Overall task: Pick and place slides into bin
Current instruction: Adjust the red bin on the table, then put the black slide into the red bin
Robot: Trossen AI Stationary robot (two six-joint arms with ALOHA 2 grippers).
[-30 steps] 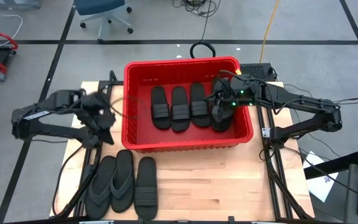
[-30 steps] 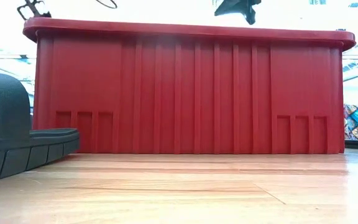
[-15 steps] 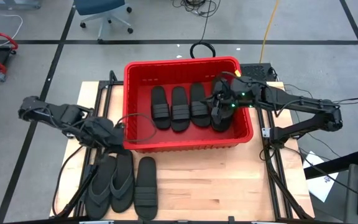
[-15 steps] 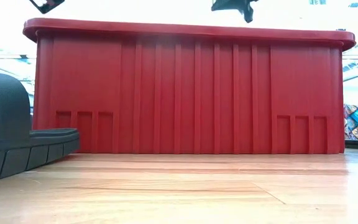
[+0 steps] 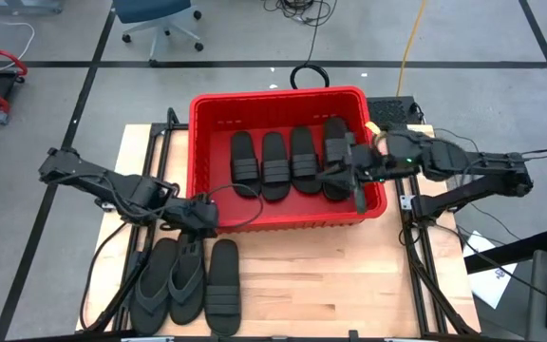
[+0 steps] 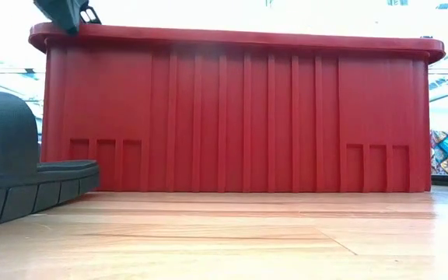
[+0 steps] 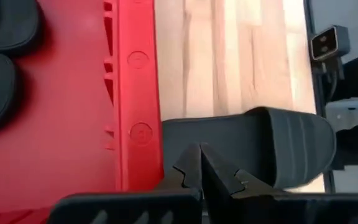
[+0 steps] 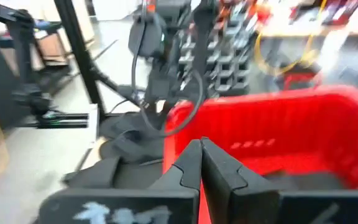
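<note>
Grasping the next sandal is the step in hand, by my reading. Four black rubber slides [image 5: 291, 161] already lie side by side on the floor of the large red slotted plastic bin [image 5: 207, 161], and three more black sandals [image 5: 186, 277] wait in a row at the near left corner of the pale wooden surface [image 5: 349, 275]. Left gripper [image 5: 200, 215] hovers just outside the bin's near left corner, right over those three, its fingers pressed together and empty. To do this well it should spread its fingers before it descends, then straddle one ribbed strap rather than a flat sole. Right gripper [image 5: 359, 198] sits at the bin's right wall, fingers likewise closed on nothing.

Left wrist view alone shows the band-strapped sandal [image 7: 253, 146] lying close beside the bin wall [image 7: 135, 93], directly ahead of the fingertips. Low view shows the rim and a sandal's edge [image 6: 33, 187], nothing inside.
</note>
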